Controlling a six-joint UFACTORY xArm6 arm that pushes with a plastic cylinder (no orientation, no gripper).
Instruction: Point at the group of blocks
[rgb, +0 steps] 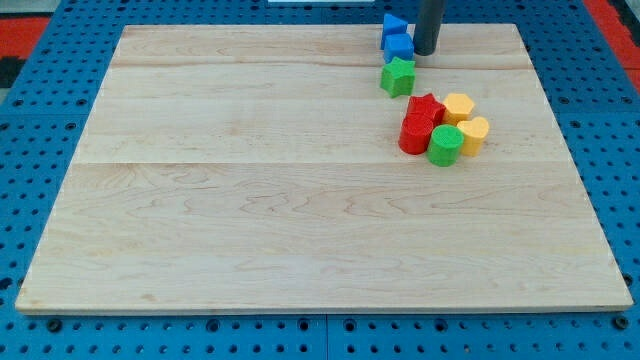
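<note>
You'll find no claw to report, only my tip (425, 52) beside the 2 blue blocks (396, 37) at the surface's (250, 200) top, so the approach seems unfinished: bring it down past the green star (398, 76) toward the red-yellow-green cluster (441, 125).

No legible text, labels, brand marks, numbers or signs appear anywhere in the camera view. The worktop (250, 200) presents plain wood grain only. The coloured blocks carry no printed or embossed characters that can be made out.
</note>
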